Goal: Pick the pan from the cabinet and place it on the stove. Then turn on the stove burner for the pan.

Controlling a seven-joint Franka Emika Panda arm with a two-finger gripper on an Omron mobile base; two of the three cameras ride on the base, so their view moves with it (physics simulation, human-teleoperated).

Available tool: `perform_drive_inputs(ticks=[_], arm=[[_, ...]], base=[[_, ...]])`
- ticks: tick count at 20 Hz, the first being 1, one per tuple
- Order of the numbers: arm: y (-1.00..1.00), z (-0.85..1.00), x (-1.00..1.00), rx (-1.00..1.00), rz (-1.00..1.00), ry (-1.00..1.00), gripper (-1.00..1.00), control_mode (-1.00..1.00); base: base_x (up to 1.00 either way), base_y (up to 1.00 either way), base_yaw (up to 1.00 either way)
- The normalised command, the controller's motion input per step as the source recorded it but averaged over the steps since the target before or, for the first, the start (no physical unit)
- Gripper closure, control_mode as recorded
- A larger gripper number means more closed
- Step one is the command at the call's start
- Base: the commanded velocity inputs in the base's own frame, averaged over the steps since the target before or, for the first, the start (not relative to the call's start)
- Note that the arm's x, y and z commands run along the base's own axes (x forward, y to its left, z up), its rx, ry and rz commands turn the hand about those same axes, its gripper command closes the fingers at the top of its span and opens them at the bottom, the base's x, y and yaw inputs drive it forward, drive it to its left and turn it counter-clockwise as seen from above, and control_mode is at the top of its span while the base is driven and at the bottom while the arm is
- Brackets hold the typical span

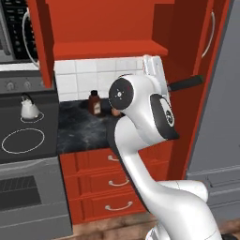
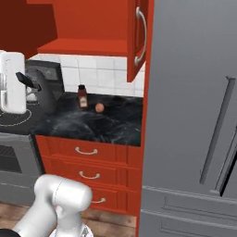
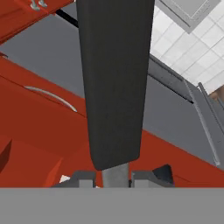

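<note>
Left base view: the pan (image 1: pixel 186 84) is seen only by its black handle, which projects to the right from behind the white hand, in front of the open cabinet (image 1: pixel 108 49) and just below its shelf level. The pan's bowl is hidden by the arm. The gripper (image 1: pixel 165 87) is largely masked by the hand, so its jaws cannot be judged here. The stove (image 1: pixel 28 136) is shown at the left, well apart from the pan, with a white kettle (image 1: pixel 29 108) on its rear ring. A brown bottle (image 1: pixel 94 103) is seen on the dark counter (image 1: pixel 82 129), beside a small orange object partly hidden by the arm.

Right base view: the hand is seen at the far left edge, over the stove (image 2: pixel 18 121), with the handle (image 2: pixel 28 80) projecting from it as a short dark bar. The bottle (image 2: pixel 83 96) and a round orange object (image 2: pixel 99 107) are shown apart on the counter (image 2: pixel 97 122), with red drawers (image 2: pixel 88 162) beneath and a grey fridge (image 2: pixel 194 115) at the right. One cabinet door (image 2: pixel 138 37) is shown swung open.

Hand view: the handle (image 3: pixel 114 83) is shown as a broad dark bar running up the picture from between the fingertips (image 3: pixel 116 178). The jaws are clamped on its end. A red door with a silver bar handle is seen behind.

The arm is raised from the base, bent at the elbow, with the hand held high at cabinet level.
</note>
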Motion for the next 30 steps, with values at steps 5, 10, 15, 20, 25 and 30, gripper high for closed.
perform_drive_inputs(ticks=[5,10,15,20,25,30], arm=[[0.00,0.00,0.00,0.00,0.00,0.00,1.00,1.00],[0.00,0.00,0.00,0.00,0.00,0.00,1.00,1.00],[0.00,0.00,0.00,0.00,0.00,0.00,1.00,1.00],[0.00,0.00,0.00,0.00,0.00,0.00,1.00,1.00],[0.00,0.00,0.00,0.00,0.00,0.00,1.00,1.00],[0.00,0.00,0.00,0.00,0.00,0.00,1.00,1.00]], base=[[-0.72,0.11,0.00],[-0.70,0.18,0.00],[-0.56,0.45,0.00],[-0.40,0.66,0.00],[-0.23,0.80,0.00],[-0.10,0.83,0.00]])
